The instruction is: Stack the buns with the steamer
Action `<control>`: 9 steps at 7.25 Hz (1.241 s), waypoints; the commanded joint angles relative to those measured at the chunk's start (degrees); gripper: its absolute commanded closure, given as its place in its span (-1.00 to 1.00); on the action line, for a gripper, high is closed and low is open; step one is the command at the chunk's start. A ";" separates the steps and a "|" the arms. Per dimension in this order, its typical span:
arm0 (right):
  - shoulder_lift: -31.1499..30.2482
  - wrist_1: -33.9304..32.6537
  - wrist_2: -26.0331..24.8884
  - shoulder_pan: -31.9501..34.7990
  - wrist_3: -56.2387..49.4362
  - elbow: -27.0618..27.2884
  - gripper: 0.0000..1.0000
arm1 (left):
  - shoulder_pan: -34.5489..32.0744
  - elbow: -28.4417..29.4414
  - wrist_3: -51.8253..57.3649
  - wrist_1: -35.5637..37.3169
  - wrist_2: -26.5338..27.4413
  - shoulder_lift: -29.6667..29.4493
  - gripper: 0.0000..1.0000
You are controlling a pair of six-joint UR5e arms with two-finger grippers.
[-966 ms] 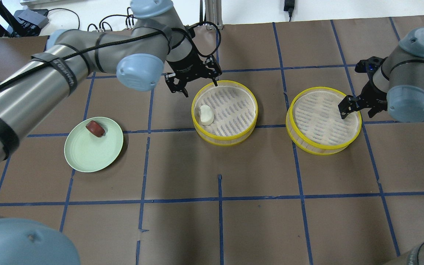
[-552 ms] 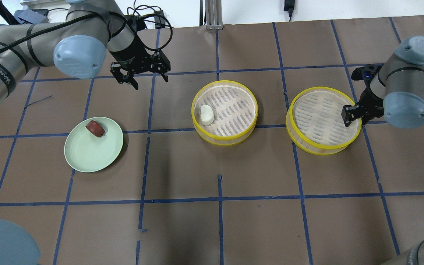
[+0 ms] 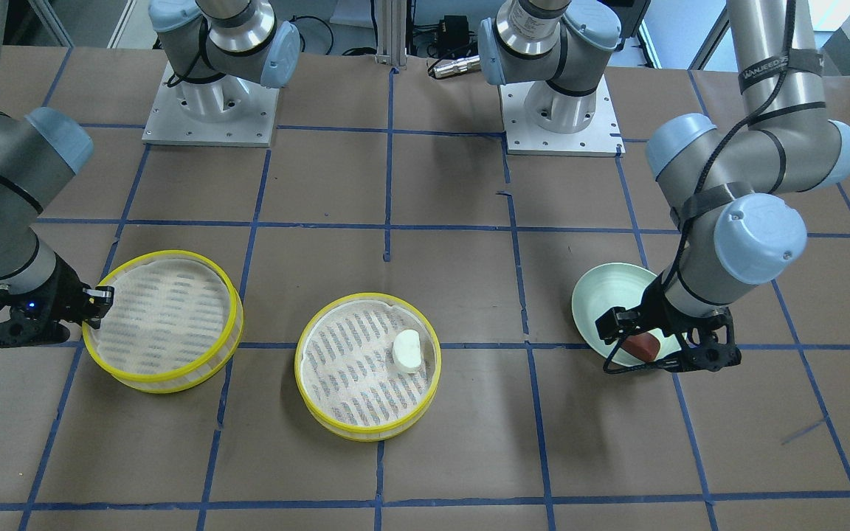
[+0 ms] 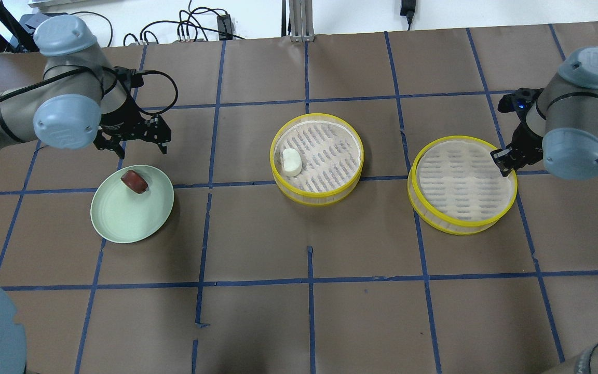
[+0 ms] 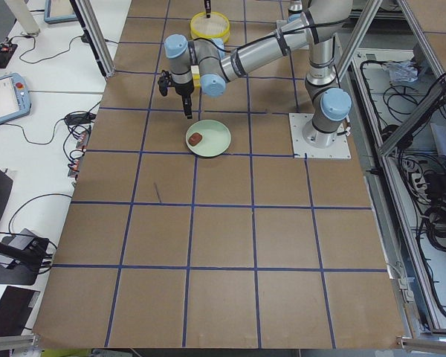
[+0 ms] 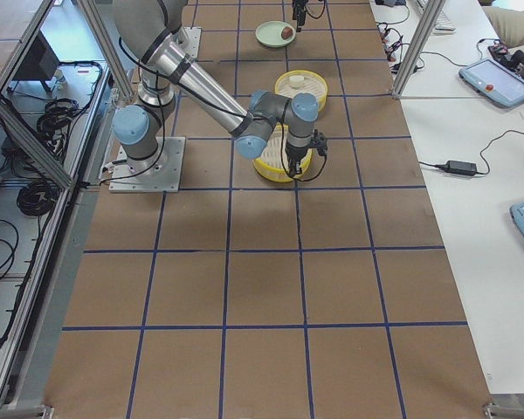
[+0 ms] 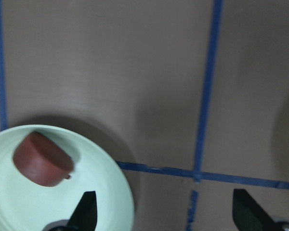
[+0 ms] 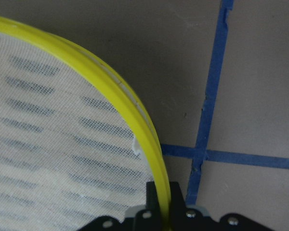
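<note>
Just beside left gripper (image 4: pixel 142 150), reddish-brown bun (image 4: pixel 134 181), apart

Bun (image 4: pixel 291 162) in steamer (image 4: pixel 317 200) (other bun (image 4: pixel 134 181) outside)

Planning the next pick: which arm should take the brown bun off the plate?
Left: the left gripper hangs open beside the brown bun on the green plate; the right gripper clamps the empty tray's rim.

Silver-grey arms (image 4: pixel 3 117), pale blue joint caps (image 4: pixel 65 122), black strapped cable (image 4: pixel 176 96), square base plates (image 3: pixel 167 129).
</note>
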 commanded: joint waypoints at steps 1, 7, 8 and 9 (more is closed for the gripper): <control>-2.36 1.18 0.00 0.02 0.50 -1.41 0.88 | 2.39 -4.58 0.80 1.38 0.20 -0.17 -0.88; -7.29 16.00 6.15 8.43 17.01 -10.18 0.87 | 5.12 -7.96 -4.92 5.97 -1.29 -3.25 0.43; -7.30 17.61 6.24 11.50 22.51 -11.69 0.86 | 5.12 -7.52 -5.71 6.05 -0.94 -2.73 0.99; -6.69 16.85 6.33 16.05 27.61 -11.80 0.86 | 5.12 -7.25 -6.15 6.14 -1.20 -1.68 1.00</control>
